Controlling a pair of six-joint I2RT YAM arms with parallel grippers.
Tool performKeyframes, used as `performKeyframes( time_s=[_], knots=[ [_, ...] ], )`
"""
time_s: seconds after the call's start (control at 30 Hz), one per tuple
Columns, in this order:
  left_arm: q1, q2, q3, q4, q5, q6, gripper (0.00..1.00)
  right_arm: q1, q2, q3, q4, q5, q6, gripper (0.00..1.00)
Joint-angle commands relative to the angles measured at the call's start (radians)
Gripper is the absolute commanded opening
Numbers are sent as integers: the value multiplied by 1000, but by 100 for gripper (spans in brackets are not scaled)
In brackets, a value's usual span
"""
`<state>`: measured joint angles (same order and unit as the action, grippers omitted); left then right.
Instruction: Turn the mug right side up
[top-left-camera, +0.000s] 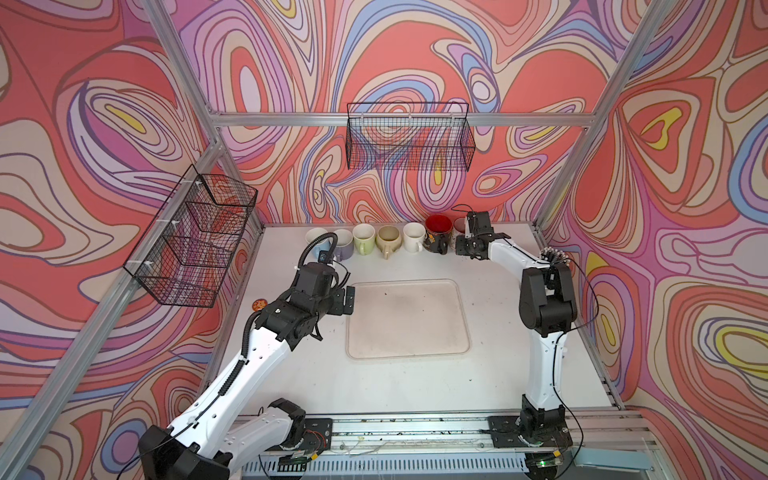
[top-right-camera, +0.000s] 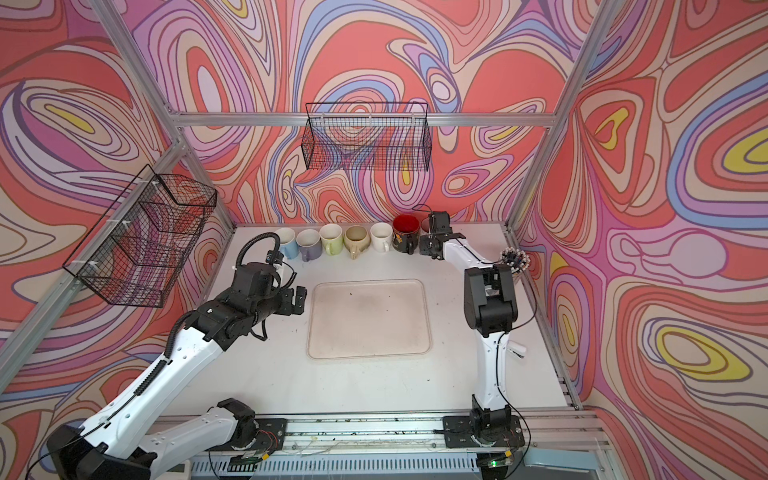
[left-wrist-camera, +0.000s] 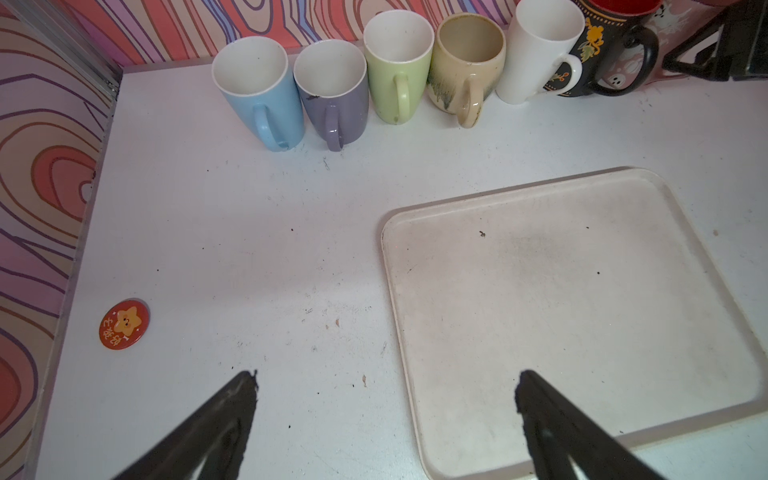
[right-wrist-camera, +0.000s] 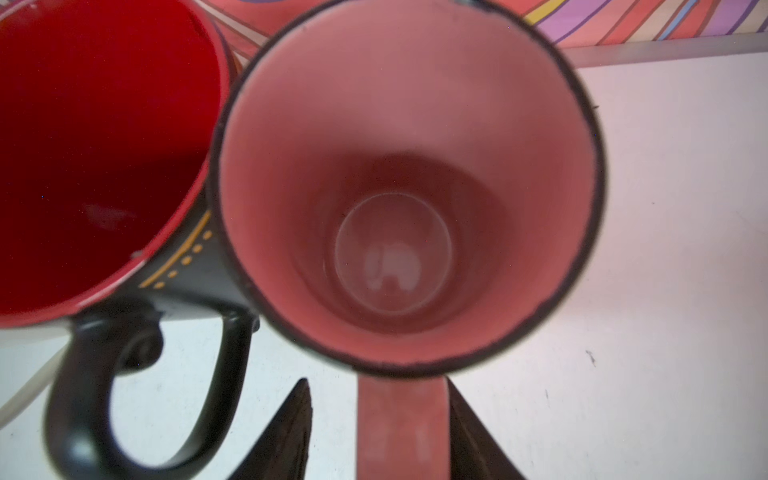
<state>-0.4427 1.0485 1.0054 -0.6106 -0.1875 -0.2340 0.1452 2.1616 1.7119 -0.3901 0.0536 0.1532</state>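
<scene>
Up close, pink mug (right-wrist-camera: 407, 187) upright, overhead half-hidden

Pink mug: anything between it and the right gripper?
Nothing visible. In the right wrist view the pink mug stands upright and its handle sits between the jaws of the right gripper, with a gap at one finger. The black mug is close beside it, but not between them.

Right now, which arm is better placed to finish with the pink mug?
The right. The right gripper straddles the handle of the upright pink mug, so it probably only needs to back away. The left gripper hangs open by the tray.
</scene>
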Motion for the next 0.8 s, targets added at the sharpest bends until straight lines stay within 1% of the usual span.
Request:
performKeyframes(
  time_s=[0.0,0.17,0.37,0.47,0.6,0.7,0.77],
  knots=[
    [9,-20,12,-34,-31,21,100,4,-91,-21,13,-8,17,51],
    [8,-35,11,-23,-41,22,100,5,-197,-82,19,-10,29,53],
    [9,-48,16,-18,-84,19,100,5,-383,-229,30,3,43,56],
    [9,-65,3,2,-108,12,100,7,-530,-348,73,31,61,60],
    [9,-79,-12,31,-140,0,100,11,-702,-507,138,39,107,66],
    [9,-89,-37,69,-179,3,100,12,-772,-588,159,-1,147,71],
    [9,-100,-62,105,-222,7,100,16,-812,-628,149,-6,166,76]
  ],
)
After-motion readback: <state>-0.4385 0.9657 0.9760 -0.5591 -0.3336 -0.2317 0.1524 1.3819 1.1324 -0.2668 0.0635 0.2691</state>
